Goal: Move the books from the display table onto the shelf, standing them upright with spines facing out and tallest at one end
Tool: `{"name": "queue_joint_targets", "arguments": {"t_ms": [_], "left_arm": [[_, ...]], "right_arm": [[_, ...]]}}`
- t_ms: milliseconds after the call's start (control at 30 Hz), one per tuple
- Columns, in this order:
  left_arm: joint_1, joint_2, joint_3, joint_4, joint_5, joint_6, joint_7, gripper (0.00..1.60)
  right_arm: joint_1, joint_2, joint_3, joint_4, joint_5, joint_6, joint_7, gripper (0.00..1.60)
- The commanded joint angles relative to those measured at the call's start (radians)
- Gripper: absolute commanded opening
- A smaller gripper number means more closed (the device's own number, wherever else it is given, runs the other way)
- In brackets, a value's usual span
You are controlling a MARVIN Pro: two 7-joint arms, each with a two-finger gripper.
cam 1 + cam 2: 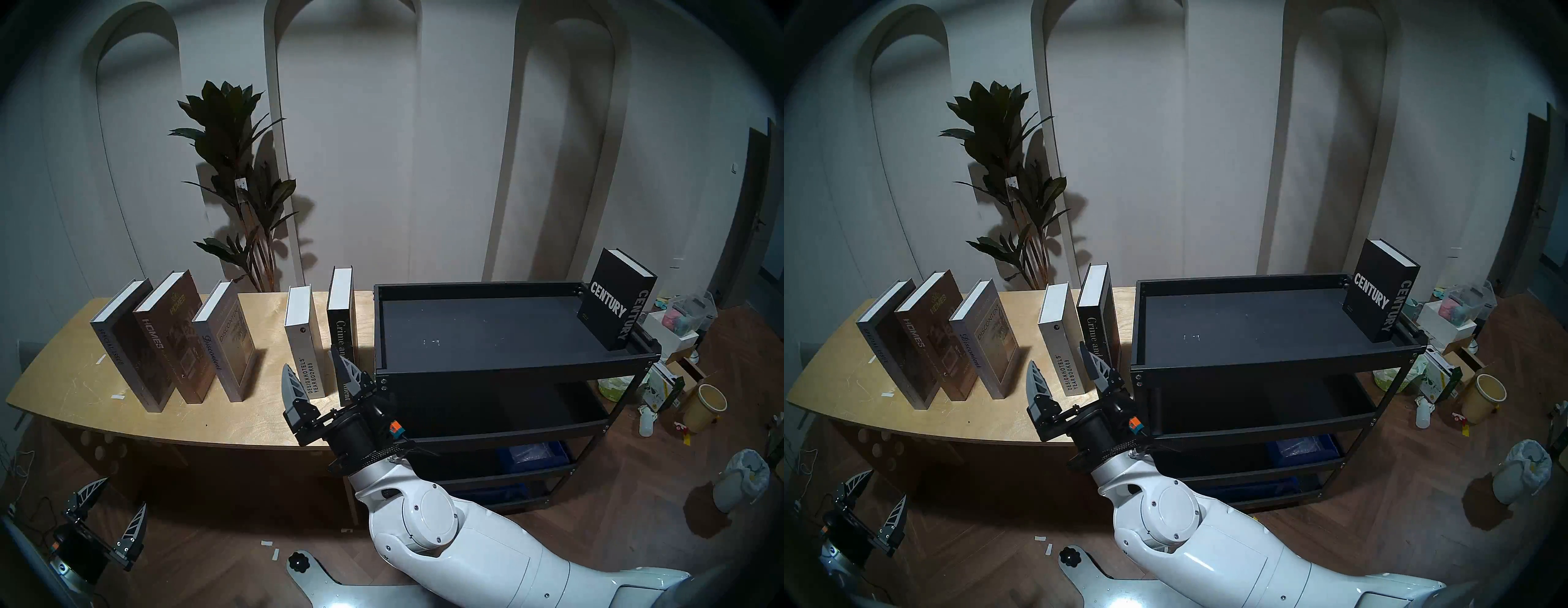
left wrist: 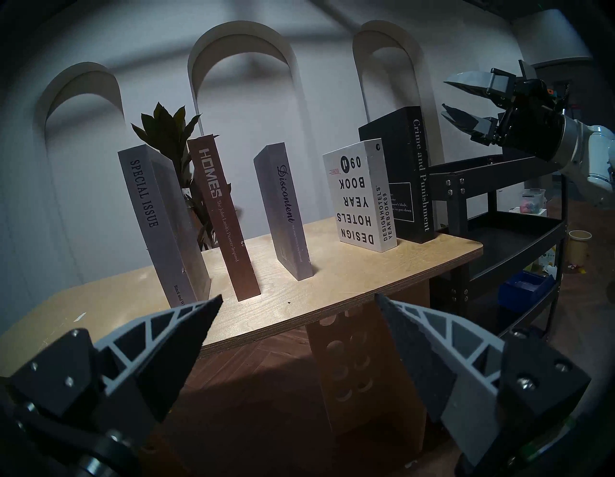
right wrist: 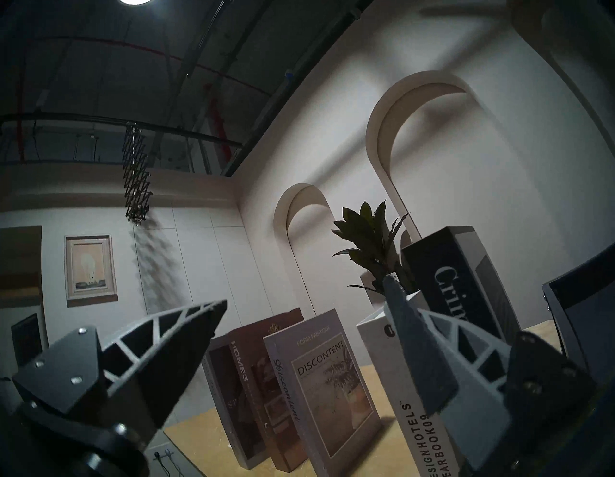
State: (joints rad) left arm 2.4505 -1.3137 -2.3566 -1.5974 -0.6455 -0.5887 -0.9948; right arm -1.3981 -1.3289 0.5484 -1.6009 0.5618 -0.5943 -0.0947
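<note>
We are viewing five books standing upright on the table [image 1: 263, 420], long axes vertical, spines facing the robot and white page edges up. From left to right: "Special Issue" [image 1: 116, 344], "Homes" [image 1: 163, 339] and "Discontent" [image 1: 222, 344], close together and leaning left in the head views, then, after a gap, "Design Hotels Yearbook 09" [image 1: 303, 344] and "Crime and Punishment" [image 1: 341, 322], which are standing straighter and just beside each other. In the left wrist view the Yearbook cover text is reading upside down. "Century" [image 1: 615, 305] is standing upright at the right end of the shelf [image 1: 509, 373] top tray, one lettered face turned toward the left, another toward the front. The shelf is standing directly beside the right end of the table. The right gripper [image 1: 316, 373] is hovering in front of the Yearbook and "Crime and Punishment" spines, fingers spread and holding nothing; we cannot tell whether either finger is touching a book. The left gripper [image 1: 116, 513] is hanging low in front of the table's left end, well apart from the books, its fingers also spread and empty.
</note>
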Motion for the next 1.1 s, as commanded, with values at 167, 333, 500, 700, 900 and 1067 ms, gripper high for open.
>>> {"name": "queue_joint_targets", "arguments": {"t_ms": [167,333,500,700,900,1067], "left_arm": [[0.000,0.008,-0.012,0.001,-0.023,-0.004,-0.018,1.60],[0.000,0.010,-0.015,0.004,-0.033,-0.005,-0.032,1.60],[-0.001,0.011,-0.016,0.006,-0.040,-0.005,-0.041,1.60],[-0.001,0.012,-0.018,0.010,-0.051,-0.006,-0.055,1.60],[-0.002,0.014,-0.020,0.013,-0.063,-0.006,-0.068,1.60],[-0.003,0.015,-0.021,0.016,-0.074,-0.006,-0.080,1.60]], "right_arm": [[0.102,-0.094,-0.055,0.056,-0.090,0.039,-0.095,1.60],[0.132,-0.113,-0.090,0.092,-0.134,0.057,-0.169,1.60],[0.148,-0.121,-0.111,0.111,-0.160,0.066,-0.225,1.60],[0.163,-0.122,-0.140,0.125,-0.196,0.076,-0.313,1.60],[0.178,-0.120,-0.170,0.128,-0.230,0.085,-0.414,1.60],[0.193,-0.120,-0.196,0.130,-0.258,0.092,-0.503,1.60]]}}
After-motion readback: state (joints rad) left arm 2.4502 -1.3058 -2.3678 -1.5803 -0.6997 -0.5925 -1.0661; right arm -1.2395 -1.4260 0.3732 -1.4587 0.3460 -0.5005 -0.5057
